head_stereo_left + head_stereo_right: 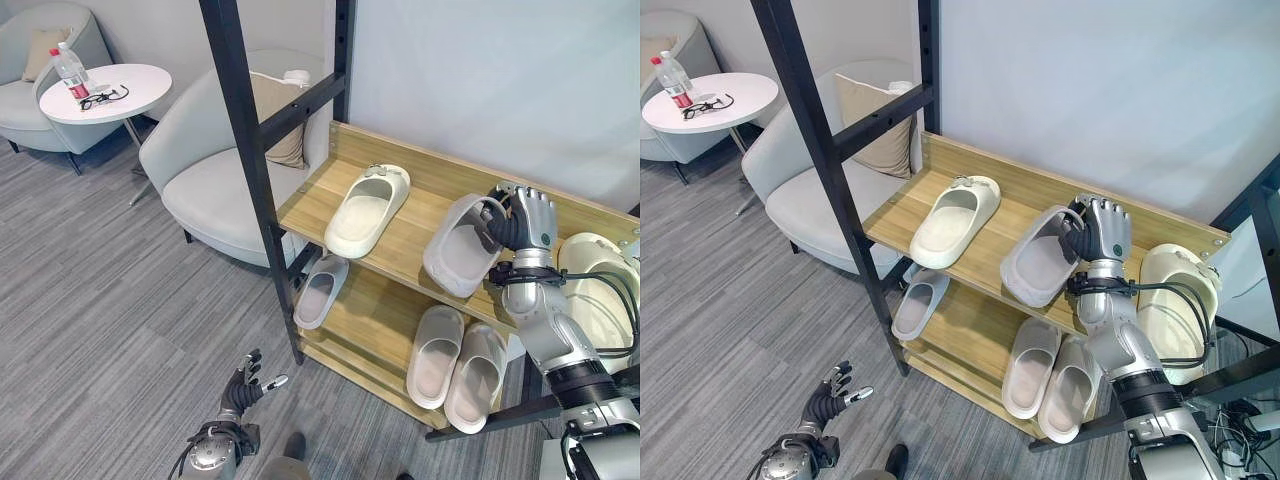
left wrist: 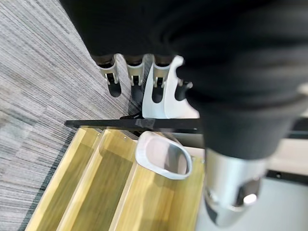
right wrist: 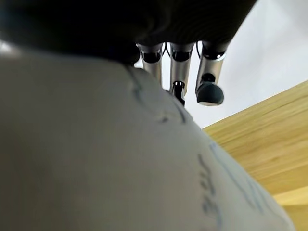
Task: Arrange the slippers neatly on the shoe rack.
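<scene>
Right eye view: the right hand [image 1: 1098, 232] is clamped on a tilted pale grey foam slipper [image 1: 1037, 258] over the wooden shoe rack's [image 1: 990, 262] upper shelf. It should be lowered flat beside the matching grey slipper on the lower shelf, parallel.

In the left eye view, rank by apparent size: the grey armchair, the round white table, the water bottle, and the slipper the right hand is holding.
1. Grey armchair, by far the largest.
2. Round white table.
3. Slipper gripped by the right hand; nearer the camera than the table, so this ranking is unsure.
4. Water bottle, the smallest.
</scene>
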Motion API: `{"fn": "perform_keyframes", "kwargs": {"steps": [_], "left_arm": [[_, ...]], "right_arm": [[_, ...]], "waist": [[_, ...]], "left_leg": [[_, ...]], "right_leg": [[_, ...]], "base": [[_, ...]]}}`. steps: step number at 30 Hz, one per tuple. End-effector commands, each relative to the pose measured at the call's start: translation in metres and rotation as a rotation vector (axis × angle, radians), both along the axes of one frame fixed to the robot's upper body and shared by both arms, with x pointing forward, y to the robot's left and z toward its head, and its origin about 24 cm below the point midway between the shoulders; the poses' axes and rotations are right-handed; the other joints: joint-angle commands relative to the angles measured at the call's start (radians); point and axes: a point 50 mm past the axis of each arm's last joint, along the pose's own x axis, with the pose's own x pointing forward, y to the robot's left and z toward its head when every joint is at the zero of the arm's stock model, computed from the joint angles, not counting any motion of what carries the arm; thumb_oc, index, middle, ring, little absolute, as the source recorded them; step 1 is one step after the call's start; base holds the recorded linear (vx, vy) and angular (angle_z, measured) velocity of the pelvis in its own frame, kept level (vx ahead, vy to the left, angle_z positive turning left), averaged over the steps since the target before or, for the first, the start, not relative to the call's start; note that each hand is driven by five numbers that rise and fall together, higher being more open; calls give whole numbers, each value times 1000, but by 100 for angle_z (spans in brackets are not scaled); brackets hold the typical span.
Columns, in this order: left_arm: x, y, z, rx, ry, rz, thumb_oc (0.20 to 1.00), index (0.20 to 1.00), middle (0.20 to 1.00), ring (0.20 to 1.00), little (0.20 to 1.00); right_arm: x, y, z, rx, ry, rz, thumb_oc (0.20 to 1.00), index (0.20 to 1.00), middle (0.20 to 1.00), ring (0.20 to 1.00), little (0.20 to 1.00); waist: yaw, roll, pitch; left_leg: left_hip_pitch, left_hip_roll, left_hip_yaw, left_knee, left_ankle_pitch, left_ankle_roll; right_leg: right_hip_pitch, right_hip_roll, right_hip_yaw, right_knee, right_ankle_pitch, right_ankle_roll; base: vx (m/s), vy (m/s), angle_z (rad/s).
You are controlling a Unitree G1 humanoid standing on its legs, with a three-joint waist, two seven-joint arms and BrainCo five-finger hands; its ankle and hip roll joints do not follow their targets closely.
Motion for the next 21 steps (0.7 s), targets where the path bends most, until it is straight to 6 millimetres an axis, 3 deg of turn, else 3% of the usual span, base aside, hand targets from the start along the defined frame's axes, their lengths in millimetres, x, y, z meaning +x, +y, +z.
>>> {"fn": "perform_keyframes", "kwargs": {"steps": [1,4,5,9,11,17,21], "left_arm": [[28,1,22,-6,-132,11,1000,1000,1000,1000,1000],[25,1,20,5,-125,41,1000,1000,1000,1000,1000],[19,2,19,-5,-117,69,1000,1000,1000,1000,1000],[14,7,16,-27,-96,118,1000,1000,1000,1000,1000],[8,11,13,-48,-80,158,1000,1000,1000,1000,1000],[3,14,10,-61,-74,187,1000,1000,1000,1000,1000],[3,17,9,-68,-78,209,1000,1000,1000,1000,1000]], "right_arm": [[-16,-1,33,61,-190,34,200,200,200,200,200],[-50,23,47,221,-375,193,200,200,200,200,200],[-76,44,54,545,-459,488,200,200,200,200,200],[-83,60,52,888,-438,774,200,200,200,200,200],[-88,79,48,1149,-372,1043,200,200,200,200,200],[-86,107,38,1361,-205,1293,200,200,200,200,200],[-84,139,21,1490,9,1447,200,200,200,200,200]], "waist": [[-17,11,-12],[-41,18,-15],[-66,25,-16],[-73,29,-16],[-69,34,-18],[-55,37,-22],[-33,38,-18]], "left_leg": [[30,-5,27,-7,-92,15],[33,0,34,-7,-91,15],[36,8,45,-7,-88,12],[39,13,50,-7,-86,8],[41,17,50,-7,-83,3],[41,21,44,-7,-77,-5],[37,22,33,-7,-69,-12]], "right_leg": [[73,-11,48,14,-104,35],[71,-8,58,15,-109,32],[71,-5,63,16,-113,30],[73,-5,62,15,-114,29],[80,-8,50,17,-118,26],[91,-11,29,25,-123,24],[94,-13,13,31,-123,20]], "base": [[0,0,0],[-19,-26,-8],[-51,-54,-25],[-33,-30,-16],[-29,-23,0],[-12,-14,5],[-18,-19,13]]}}
